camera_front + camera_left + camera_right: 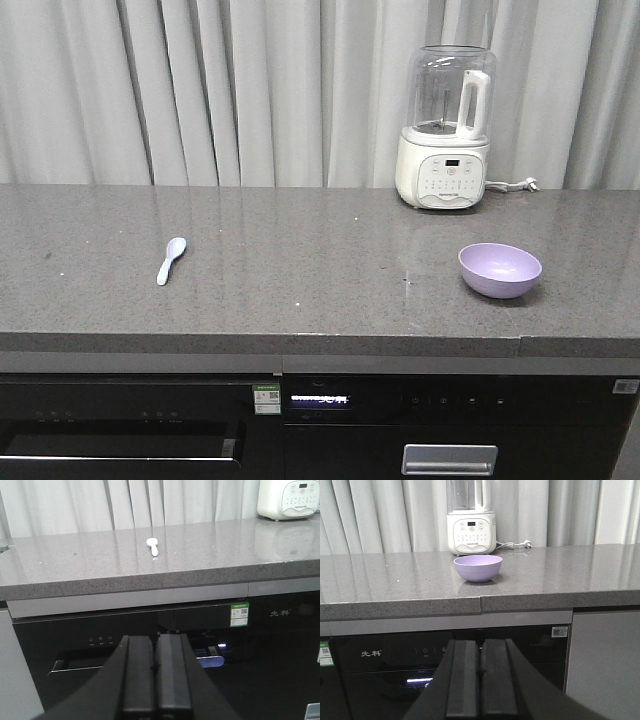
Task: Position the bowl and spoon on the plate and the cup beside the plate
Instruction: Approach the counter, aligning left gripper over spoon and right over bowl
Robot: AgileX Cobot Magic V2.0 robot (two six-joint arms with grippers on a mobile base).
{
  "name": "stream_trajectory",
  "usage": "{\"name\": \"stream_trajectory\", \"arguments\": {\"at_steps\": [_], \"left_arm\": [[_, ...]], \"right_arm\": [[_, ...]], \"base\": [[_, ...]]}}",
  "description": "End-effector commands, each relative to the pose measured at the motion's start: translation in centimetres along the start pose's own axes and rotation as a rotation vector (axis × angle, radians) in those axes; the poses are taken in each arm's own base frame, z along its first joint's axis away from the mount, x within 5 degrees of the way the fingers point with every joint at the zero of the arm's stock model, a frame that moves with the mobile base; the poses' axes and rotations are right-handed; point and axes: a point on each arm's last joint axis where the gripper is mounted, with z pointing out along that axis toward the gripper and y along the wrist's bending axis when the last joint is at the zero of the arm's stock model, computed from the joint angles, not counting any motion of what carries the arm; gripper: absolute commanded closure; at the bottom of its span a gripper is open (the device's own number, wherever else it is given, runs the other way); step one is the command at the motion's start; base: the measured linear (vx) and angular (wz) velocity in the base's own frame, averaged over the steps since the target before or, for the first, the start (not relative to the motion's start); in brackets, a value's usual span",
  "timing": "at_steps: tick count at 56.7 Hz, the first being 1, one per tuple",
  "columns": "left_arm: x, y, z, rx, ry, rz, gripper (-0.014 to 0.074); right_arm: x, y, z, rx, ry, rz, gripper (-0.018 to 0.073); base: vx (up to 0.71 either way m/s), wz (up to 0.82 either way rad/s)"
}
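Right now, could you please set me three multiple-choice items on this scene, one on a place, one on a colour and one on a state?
1. Where does the spoon lie relative to the bowl?
A. Inside it
B. Left of it, well apart
C. Touching its rim

2. What colour is the bowl?
A. Green
B. Red
C. Lavender

3. How is the left claw?
A. Shut, empty
B. Wide open
C. Shut on the spoon

Answers:
1 B: the front view shows bare counter between them.
2 C: front and right wrist views both show it lavender.
3 A: its fingers meet with nothing between them.
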Motion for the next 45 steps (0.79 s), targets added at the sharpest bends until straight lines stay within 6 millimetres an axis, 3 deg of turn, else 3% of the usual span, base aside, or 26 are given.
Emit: {"name": "stream_trajectory", "arguments": {"at_steps": [1,45], "left_arm": [[-1.62,-0.07,-0.35,0.013,-0.119,-0.009,0.0599],[-1.62,-0.07,-0.35,0.013,-0.119,-0.009,0.0599]], "right_arm": [[-0.73,0.02,-0.05,-0.001,-0.088,-0.011,0.0568],[-0.73,0.02,-0.05,-0.001,-0.088,-0.011,0.0568]], "base": [[0.0,0.0],[0.0,-0.01]]}}
